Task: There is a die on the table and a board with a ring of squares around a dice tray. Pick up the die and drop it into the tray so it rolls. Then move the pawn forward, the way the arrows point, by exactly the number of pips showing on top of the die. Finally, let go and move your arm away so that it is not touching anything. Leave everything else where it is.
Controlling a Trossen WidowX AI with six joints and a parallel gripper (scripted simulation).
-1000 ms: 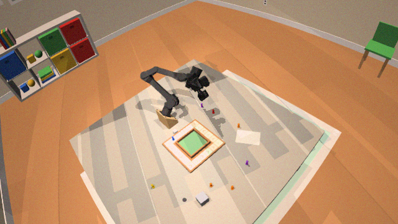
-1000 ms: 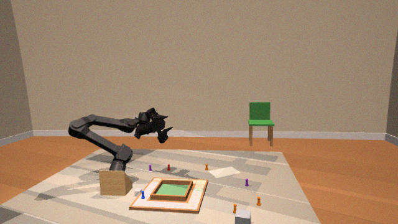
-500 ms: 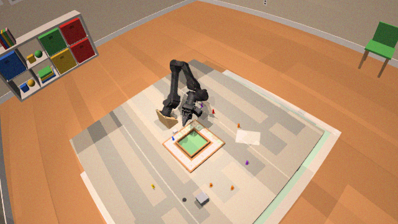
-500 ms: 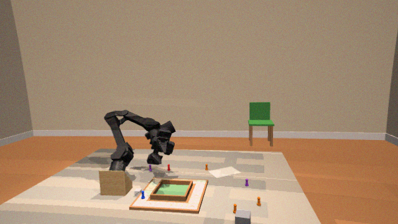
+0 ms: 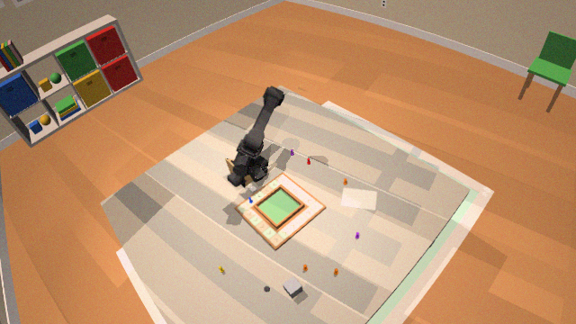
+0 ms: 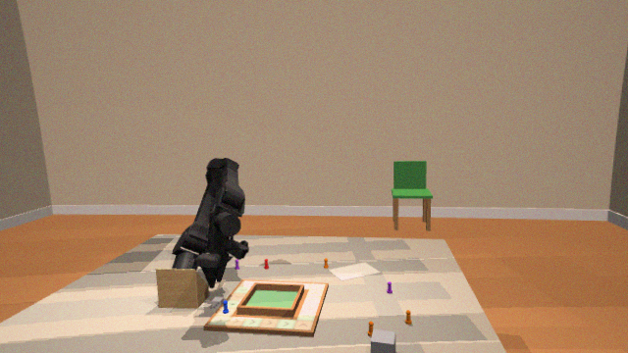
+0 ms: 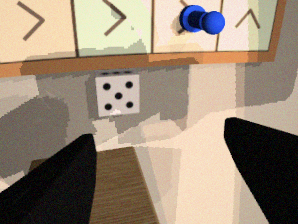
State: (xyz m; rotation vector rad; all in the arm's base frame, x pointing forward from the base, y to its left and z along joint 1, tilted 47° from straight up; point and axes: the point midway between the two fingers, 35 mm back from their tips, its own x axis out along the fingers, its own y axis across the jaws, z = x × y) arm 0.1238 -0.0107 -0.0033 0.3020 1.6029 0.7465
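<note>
place: home playroom | evidence: wooden floor, cube shelf [image 5: 63, 72] with coloured bins and toys at 10 o'clock, green chair [image 5: 551, 63] at 2 o'clock, patchwork rug [image 5: 202, 252] underfoot
</note>
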